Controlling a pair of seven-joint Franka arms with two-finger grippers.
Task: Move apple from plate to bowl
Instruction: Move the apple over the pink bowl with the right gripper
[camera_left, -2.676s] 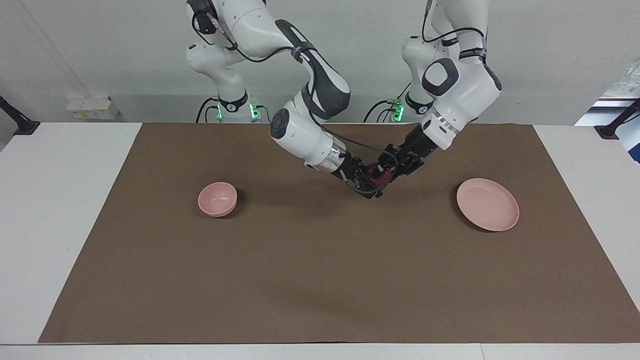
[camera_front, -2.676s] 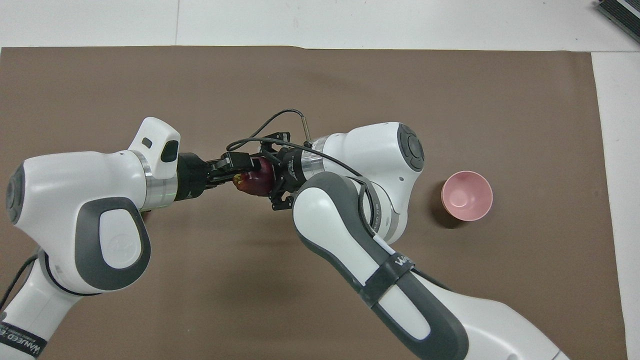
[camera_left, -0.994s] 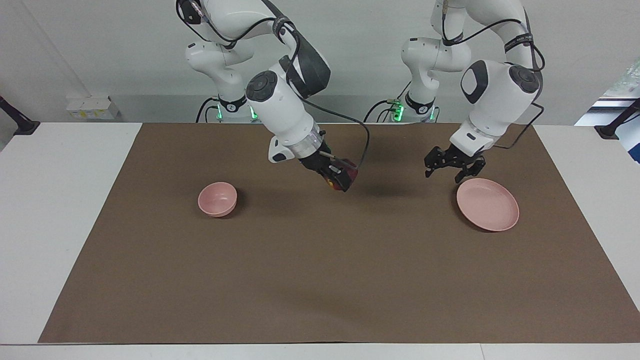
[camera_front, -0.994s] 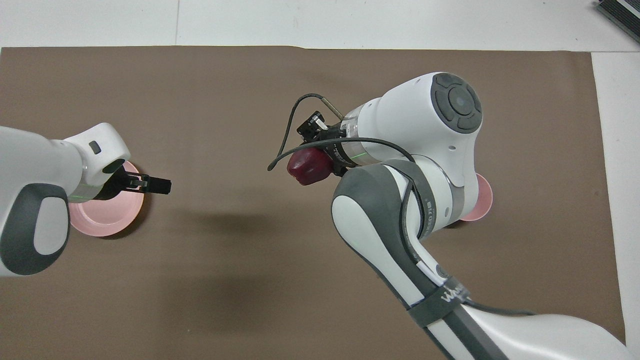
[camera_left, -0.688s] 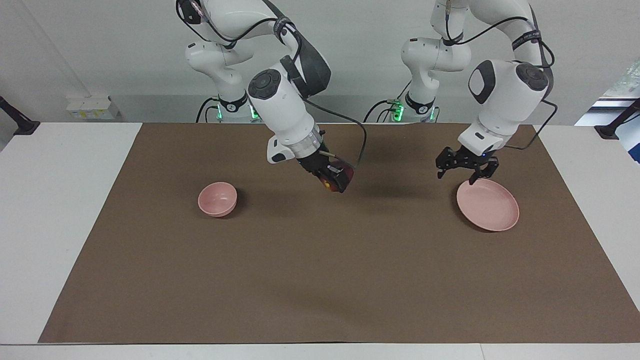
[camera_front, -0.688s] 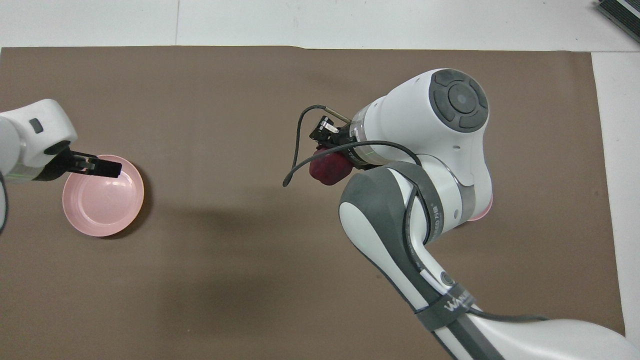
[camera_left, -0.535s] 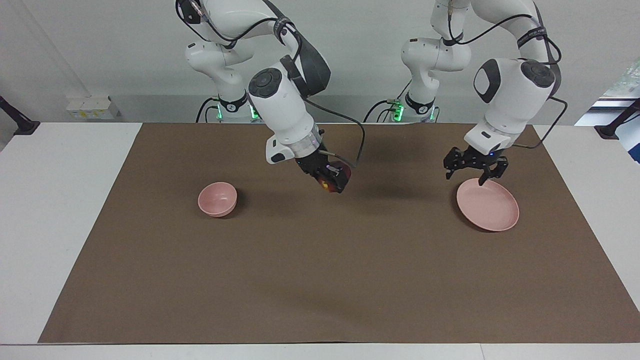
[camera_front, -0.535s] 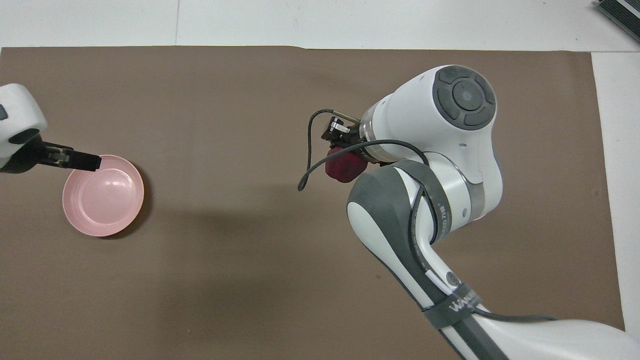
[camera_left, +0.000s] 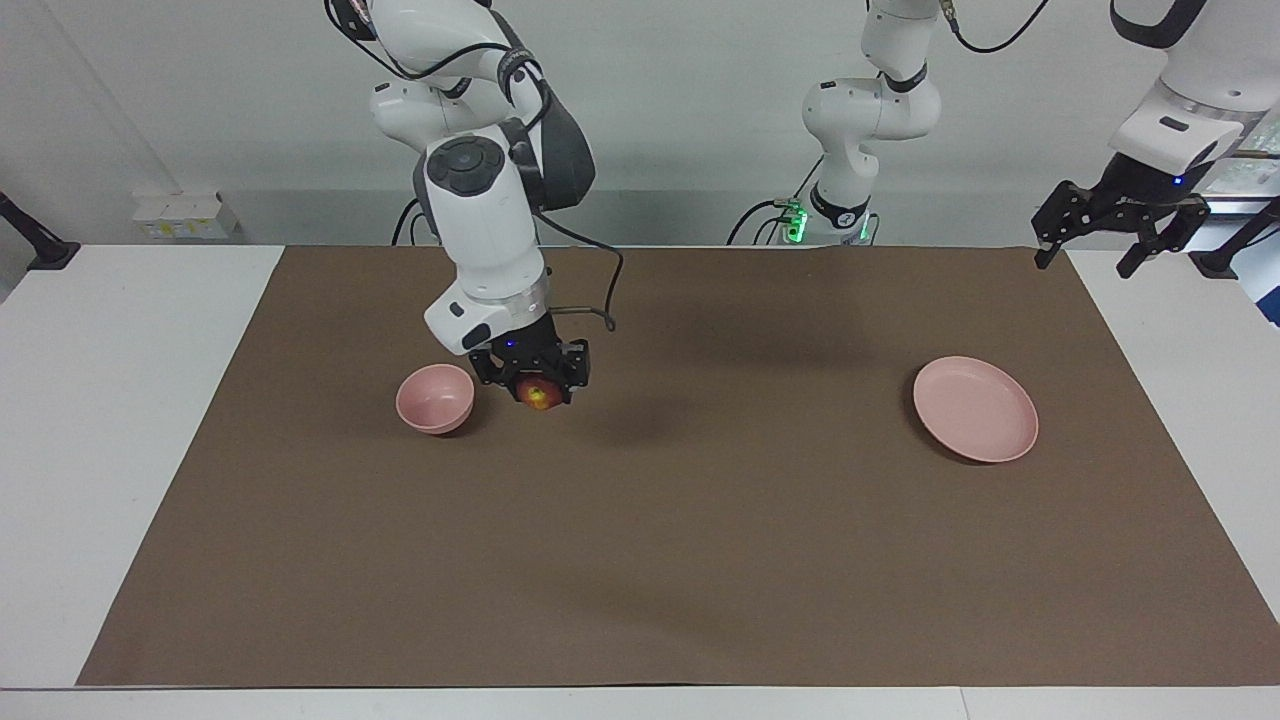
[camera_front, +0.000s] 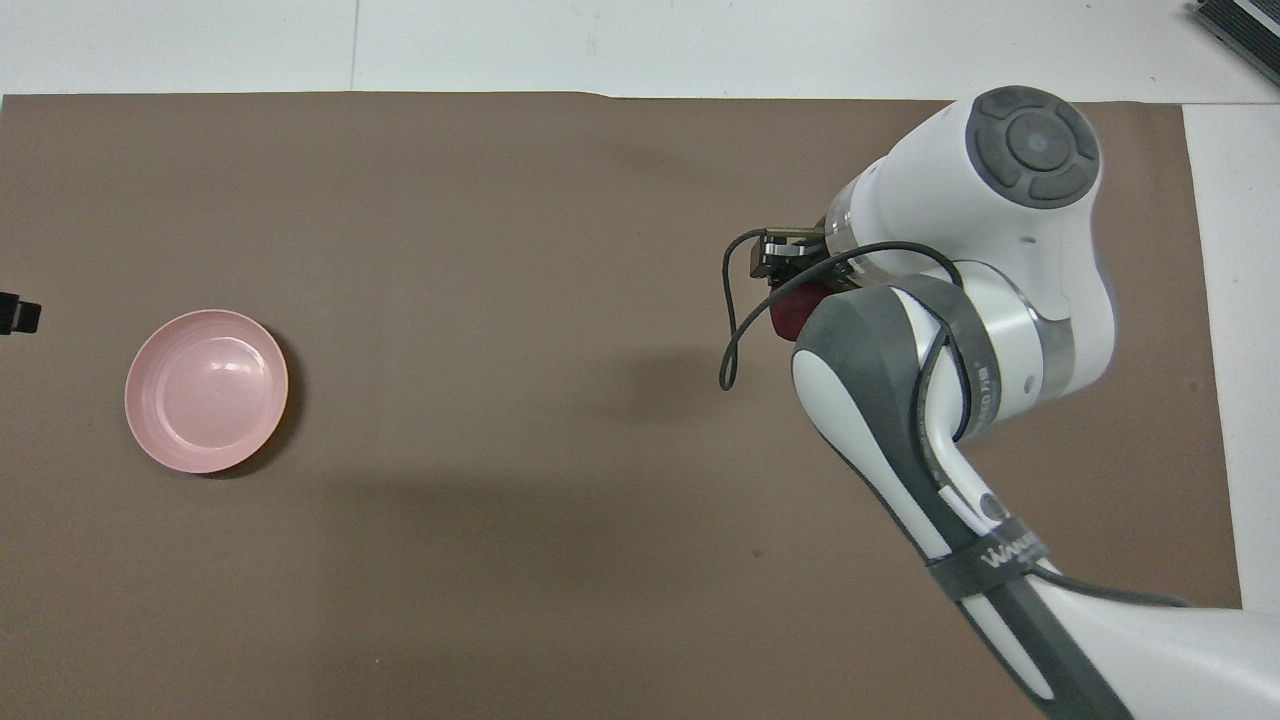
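The small dark red apple (camera_left: 540, 393) with a yellowish patch hangs in the air in my right gripper (camera_left: 534, 388), which is shut on it and points straight down. It is just beside the small deep pink bowl (camera_left: 435, 398), toward the left arm's end, not over it. In the overhead view the apple (camera_front: 792, 312) peeks out under the right wrist, whose arm hides the bowl. The flat pink plate (camera_left: 975, 408) lies empty at the left arm's end. My left gripper (camera_left: 1085, 258) is open, raised high over that end's mat corner; only its tip (camera_front: 15, 315) shows overhead.
A brown mat (camera_left: 640, 560) covers most of the white table (camera_left: 120, 400). A black cable loop (camera_left: 605, 300) hangs off the right wrist. A dark object (camera_front: 1240, 25) lies at the table's corner farthest from the robots.
The right gripper carried the apple from mid-table toward the bowl and turned to point down. The left gripper, open, rose and drew away from the plate toward its own end of the table.
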